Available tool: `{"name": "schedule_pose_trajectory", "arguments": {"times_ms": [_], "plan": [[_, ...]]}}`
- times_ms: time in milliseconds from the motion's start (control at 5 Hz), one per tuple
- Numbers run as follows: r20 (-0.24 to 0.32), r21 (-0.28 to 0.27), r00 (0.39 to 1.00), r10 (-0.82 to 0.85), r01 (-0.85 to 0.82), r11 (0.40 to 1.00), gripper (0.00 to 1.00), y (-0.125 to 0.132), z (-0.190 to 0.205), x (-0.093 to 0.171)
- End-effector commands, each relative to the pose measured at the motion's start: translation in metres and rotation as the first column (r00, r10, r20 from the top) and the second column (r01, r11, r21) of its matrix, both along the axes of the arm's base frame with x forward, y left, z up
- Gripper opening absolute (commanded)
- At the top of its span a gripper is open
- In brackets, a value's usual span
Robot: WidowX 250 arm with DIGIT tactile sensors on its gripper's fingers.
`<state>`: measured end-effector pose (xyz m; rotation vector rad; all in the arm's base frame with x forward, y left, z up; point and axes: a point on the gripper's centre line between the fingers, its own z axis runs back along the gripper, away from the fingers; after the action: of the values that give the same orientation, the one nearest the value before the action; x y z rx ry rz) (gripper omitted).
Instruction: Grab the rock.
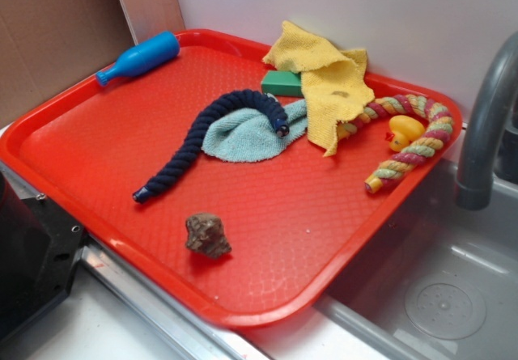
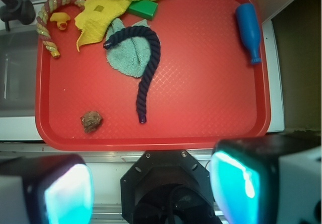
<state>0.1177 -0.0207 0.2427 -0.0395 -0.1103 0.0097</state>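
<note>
Exterior view: rock [image 1: 208, 235] lying alone on bare red tray [image 1: 73, 146] near the front edge, well apart from everything else, so open on all sides for a grab. Navy rope [image 1: 212, 137] curling from mid-tray up onto a teal cloth [image 1: 247, 136]. Yellow cloth [image 1: 328, 81] draped over a green block [image 1: 281, 83] toward the far edge, hiding only one end of it. Striped rope [image 1: 413, 137] bent around a yellow duck [image 1: 404, 131] at the far right corner. Blue bottle [image 1: 139, 57] on its side along the far left rim. No arm seen here; tray bridging a steel sink beside a grey faucet [image 1: 486, 117], table itself scarcely visible. Wrist view: looking straight down from behind the near rim. End effector [image 2: 156, 183] spread wide, fingers [image 2: 68, 191] at frame bottom, nothing between them, held back off the tray. Rock [image 2: 91, 121] near the front left corner, left of centre line; likely needs forward travel and a leftward shift before descent.
</note>
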Motion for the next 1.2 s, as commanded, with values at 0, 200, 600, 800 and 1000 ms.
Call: {"name": "schedule_pose_trajectory", "arguments": {"times_ms": [0, 200, 600, 800, 1000], "plan": [[0.0, 0.0, 1.0, 0.0, 0.0, 1.0, 1.0, 0.0, 0.0, 0.0], [0.031, 0.061, 0.968, -0.247, 0.245, 0.968, 1.0, -0.05, -0.043, 0.022], [0.072, 0.048, 0.73, -0.68, 0.678, 0.733, 1.0, -0.125, -0.124, 0.015], [0.03, -0.029, 0.667, -0.744, 0.745, 0.666, 1.0, -0.121, -0.15, 0.002], [-0.007, -0.061, 0.693, -0.721, 0.719, 0.692, 1.0, -0.106, -0.176, -0.006]]}}
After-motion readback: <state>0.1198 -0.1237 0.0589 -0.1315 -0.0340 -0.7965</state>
